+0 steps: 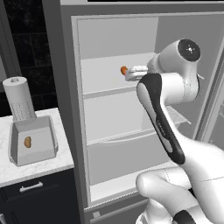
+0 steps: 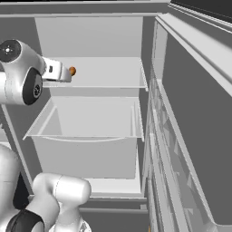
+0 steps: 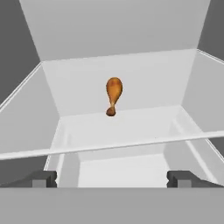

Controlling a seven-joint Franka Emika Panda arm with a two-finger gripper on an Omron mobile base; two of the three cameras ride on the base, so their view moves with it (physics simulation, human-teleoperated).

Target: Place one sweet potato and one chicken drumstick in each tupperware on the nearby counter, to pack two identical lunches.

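An orange-brown chicken drumstick lies on the upper fridge shelf, thick end toward the back wall. It also peeks out past the hand in the left base view and the right base view. My gripper is open, fingers spread wide, a short way in front of the drumstick and not touching it; the hand reaches over that shelf. One light-grey tupperware stands on the white marble counter left of the fridge, holding a small orange-brown piece of food I cannot identify.
The fridge stands open, with bare white shelves below the upper one and its door swung out on the right. A paper towel roll stands behind the tupperware. Black cabinets with a silver handle sit under the counter.
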